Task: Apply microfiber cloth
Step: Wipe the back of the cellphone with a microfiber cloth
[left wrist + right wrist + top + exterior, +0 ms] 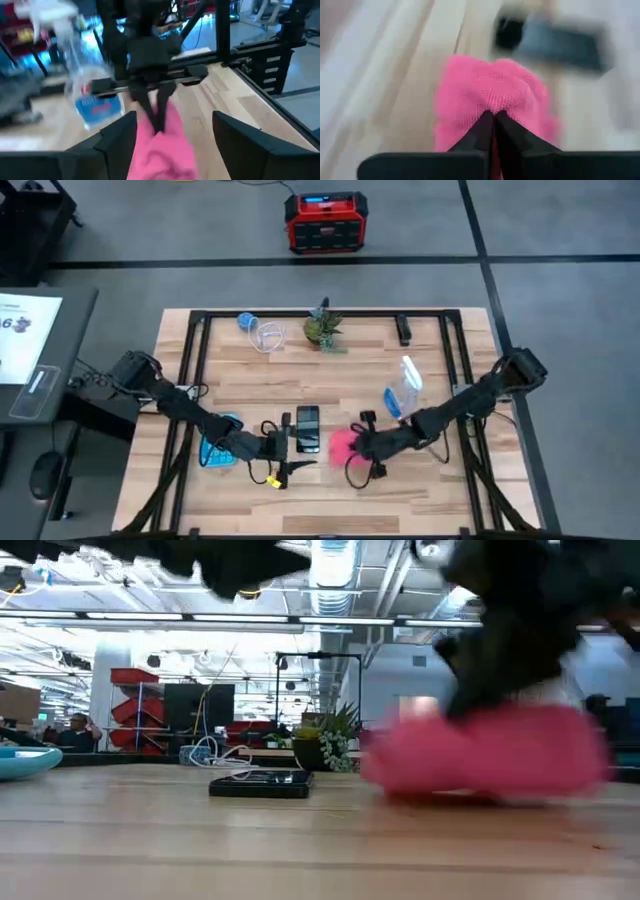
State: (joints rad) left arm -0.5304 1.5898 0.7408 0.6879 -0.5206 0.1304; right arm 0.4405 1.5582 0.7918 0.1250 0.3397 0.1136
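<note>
Two right gripper (493, 120) fingers pinch microfiber cloth (492, 90) beside phone (308, 427)

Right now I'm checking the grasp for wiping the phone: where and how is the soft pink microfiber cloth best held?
By the raised fold at its middle, from above. The soft pink microfiber cloth hangs bunched just above the table, and the right gripper already pinches that ridge with shut jaws, beside the black phone.

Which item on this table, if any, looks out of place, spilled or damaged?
Nothing stands out. The microfiber cloth is bunched, but only because the right gripper pinches it beside the phone. The spray bottle shows no spill. The left gripper waits open by the phone.
</note>
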